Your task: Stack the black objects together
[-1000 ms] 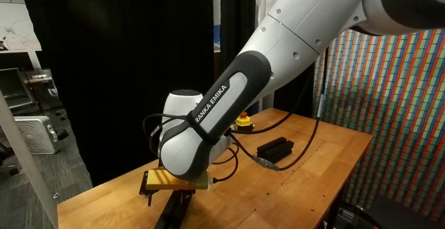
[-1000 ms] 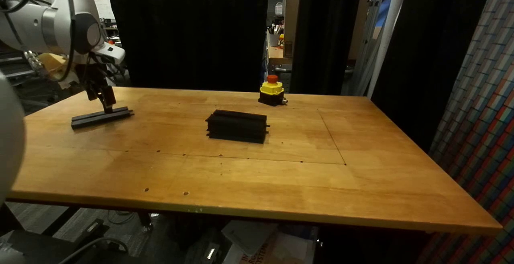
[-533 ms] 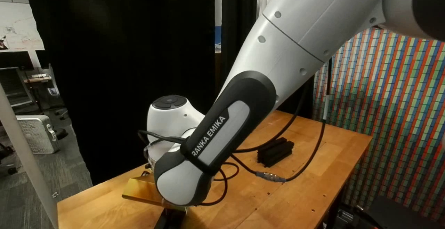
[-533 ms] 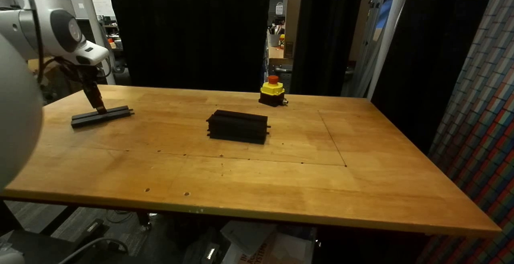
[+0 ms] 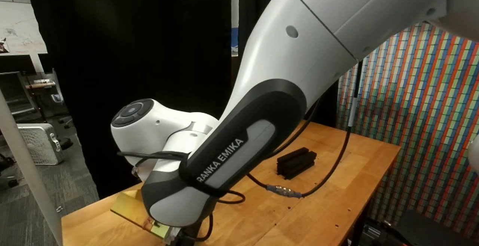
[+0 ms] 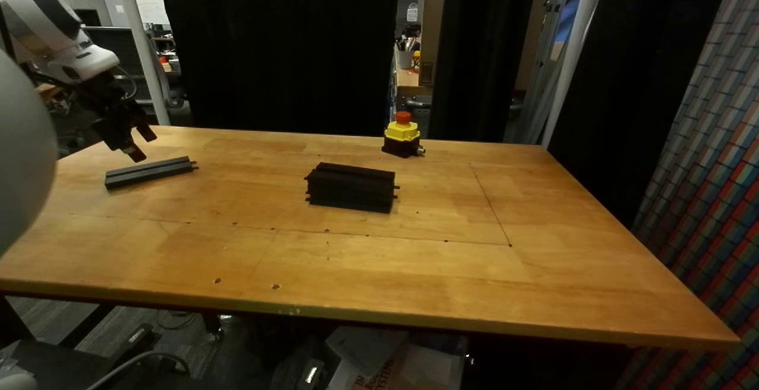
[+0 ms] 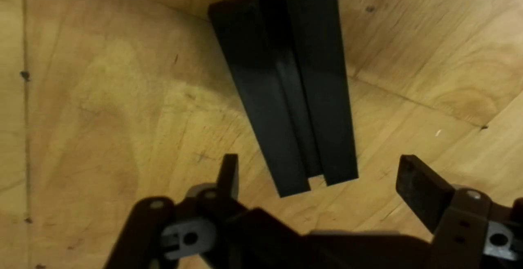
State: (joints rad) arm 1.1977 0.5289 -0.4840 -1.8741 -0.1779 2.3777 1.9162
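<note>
A lone black bar (image 6: 148,172) lies flat on the table in an exterior view. In the wrist view the bar (image 7: 261,97) shows a groove along its length and a notch at its near end. My gripper (image 6: 142,144) is open and empty, just above and behind this bar, apart from it. In the wrist view the open gripper (image 7: 318,158) has its fingertips on either side of the bar's near end. Several other black bars form a block-like stack (image 6: 351,187) mid-table, also seen in an exterior view (image 5: 296,163). There the arm hides the lone bar.
A yellow and red round button (image 6: 402,132) on a black base stands behind the stack. The wooden table (image 6: 415,283) has its front edge low in the view. A cable (image 5: 346,134) hangs from the arm near the stack.
My gripper has lifted off the lone bar, and the hand has swung left and tilted, so both spread fingers now show. The lone bar and the stack have not moved.
</note>
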